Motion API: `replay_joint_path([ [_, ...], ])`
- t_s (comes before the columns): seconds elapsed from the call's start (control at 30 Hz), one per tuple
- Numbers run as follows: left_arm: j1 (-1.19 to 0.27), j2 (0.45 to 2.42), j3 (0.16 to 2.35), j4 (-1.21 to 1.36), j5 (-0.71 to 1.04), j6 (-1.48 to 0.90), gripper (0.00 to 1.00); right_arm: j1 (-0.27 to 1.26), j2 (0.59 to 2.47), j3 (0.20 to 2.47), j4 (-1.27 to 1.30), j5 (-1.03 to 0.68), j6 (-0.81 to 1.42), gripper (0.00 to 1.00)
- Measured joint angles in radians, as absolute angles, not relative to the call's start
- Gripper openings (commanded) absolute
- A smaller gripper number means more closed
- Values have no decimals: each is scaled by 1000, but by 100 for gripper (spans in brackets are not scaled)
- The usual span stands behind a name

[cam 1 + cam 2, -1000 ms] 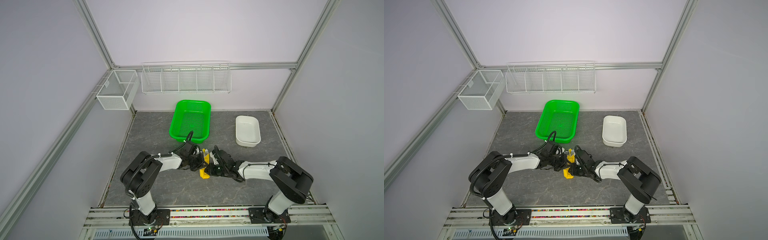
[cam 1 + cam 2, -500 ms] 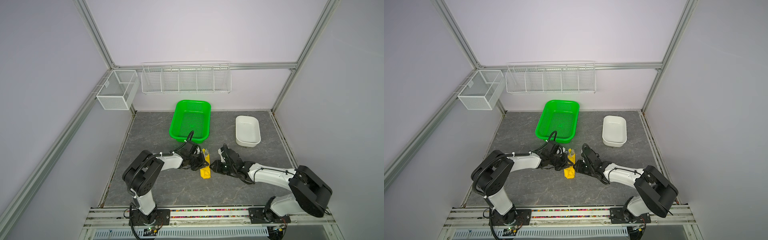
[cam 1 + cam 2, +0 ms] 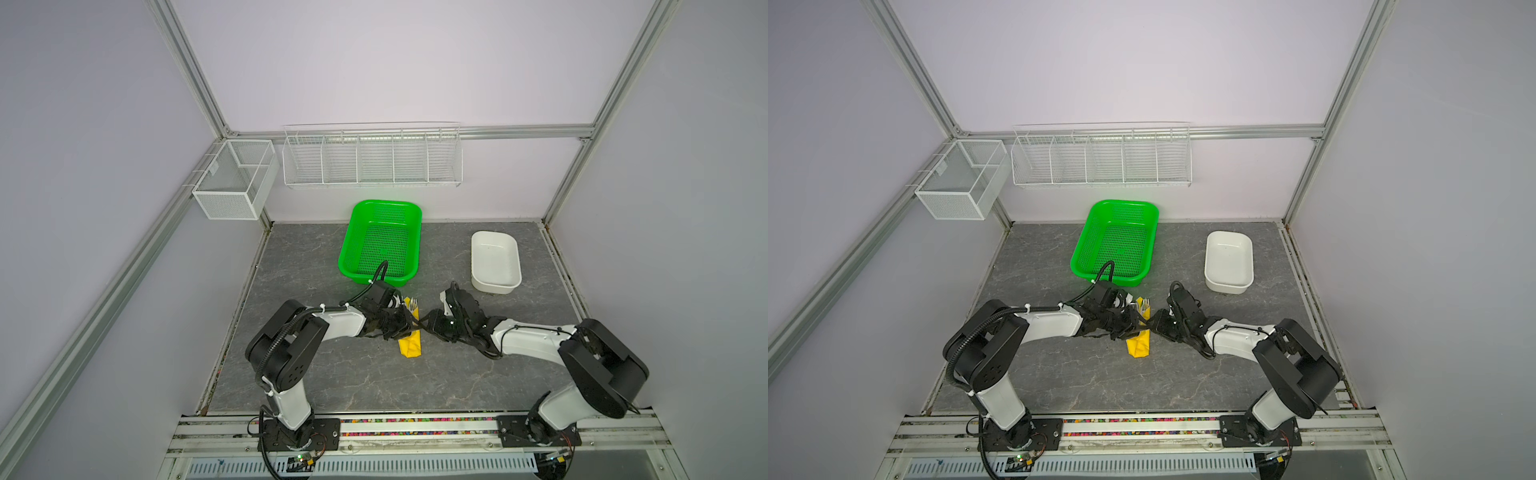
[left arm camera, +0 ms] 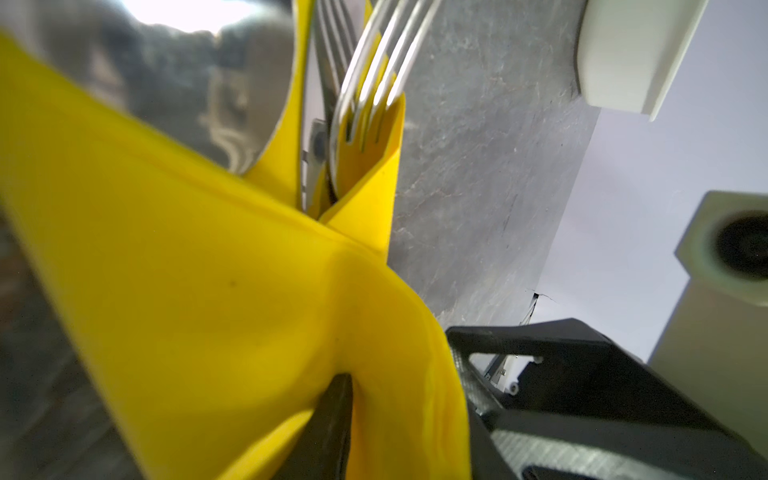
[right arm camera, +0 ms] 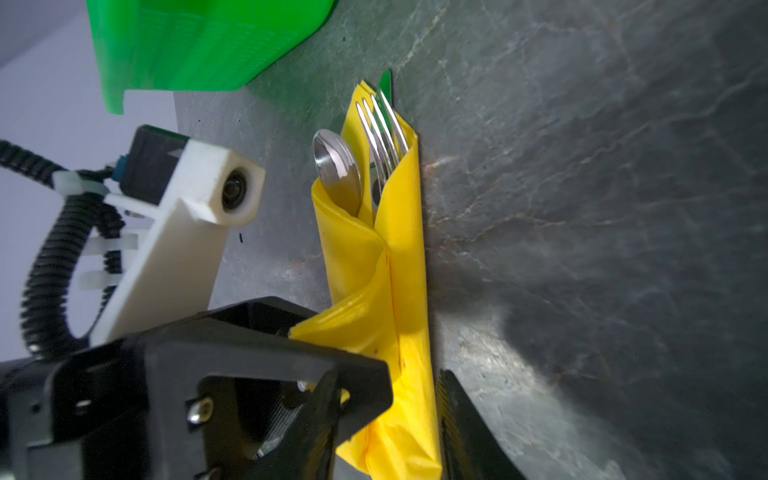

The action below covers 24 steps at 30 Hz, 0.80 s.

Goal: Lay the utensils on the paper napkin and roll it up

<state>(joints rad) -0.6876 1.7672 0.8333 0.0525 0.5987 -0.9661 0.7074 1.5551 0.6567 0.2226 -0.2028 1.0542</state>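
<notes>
Rolled paper napkin lies front-to-back, utensils poking out twd green basket.

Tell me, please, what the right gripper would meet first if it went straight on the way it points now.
Probably the rolled yellow napkin, directly ahead of the right gripper; the left gripper sits just beyond it, though depth is unclear.

One napkin, one fork, one spoon

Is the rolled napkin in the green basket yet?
No, the rolled napkin lies on the grey table, in front of the green basket.
</notes>
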Motion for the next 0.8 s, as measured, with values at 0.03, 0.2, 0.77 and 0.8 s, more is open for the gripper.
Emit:
replay_joint_path([
  [0.03, -687, 1768, 833, 54, 600, -966, 38, 707, 1555, 657, 226, -204, 1057, 43],
  [0.2, -688, 1768, 833, 62, 603, -964, 33, 702, 1555, 657, 230, -211, 1067, 43],
  [0.77, -687, 1764, 816, 112, 628, -928, 52, 655, 1557, 675, 238, -247, 1085, 46],
  [0.8, -688, 1763, 812, 119, 635, -929, 53, 654, 1557, 676, 239, -248, 1085, 46],
])
